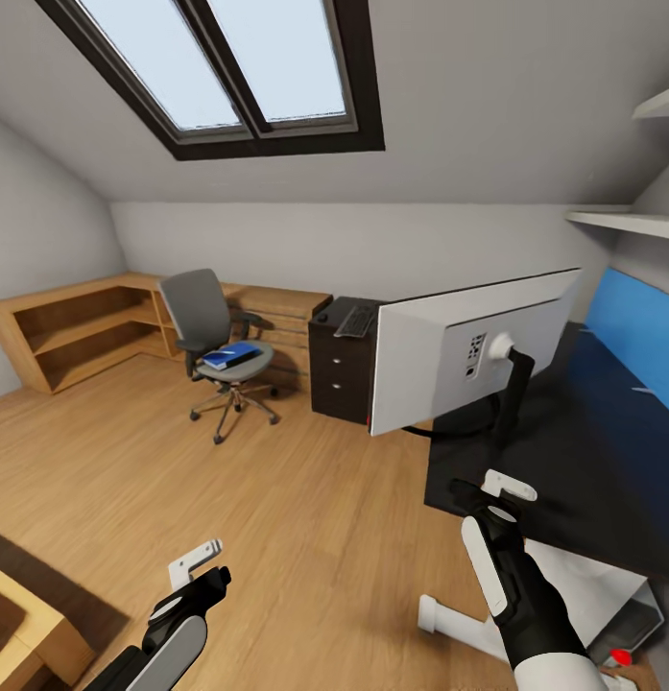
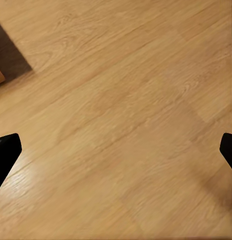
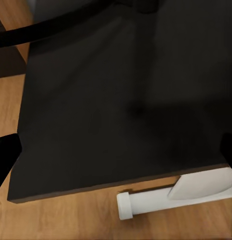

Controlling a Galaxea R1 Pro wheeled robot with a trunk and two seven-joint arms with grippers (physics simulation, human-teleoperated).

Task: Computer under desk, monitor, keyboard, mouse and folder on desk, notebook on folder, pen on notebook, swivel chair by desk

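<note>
Sloped white ceiling with a dark-framed skylight [image 1: 233,72] is seen above a room floored in light wood [image 1: 276,518]. At the far left, low wooden shelving [image 1: 75,331] is set along the wall. Low in the head view, the left gripper [image 1: 202,568] is held over bare floor, and its fingertips [image 2: 6,152] are seen wide apart at the edges of the left wrist view, with nothing between them, so it is released. Further back, the swivel chair [image 1: 204,317] is stood on the floor, well apart from the desk, and the folder [image 1: 230,356] is laid on its seat. To the right of the chair, the dark drawer unit [image 1: 339,374] is placed against the wooden shelving, with the keyboard [image 1: 356,321] lying on its top. Next comes the monitor [image 1: 468,350], seen from its pale back, standing on the desk [image 1: 584,451] near the front edge. The right gripper [image 1: 495,494] is held above that edge of the black top; its fingers [image 3: 5,155] are spread wide and empty. A white desk leg [image 3: 160,200] is visible below the edge. At the far right, the blue rear panel [image 1: 636,331] is seen, with white shelves [image 1: 632,223] above it.
</note>
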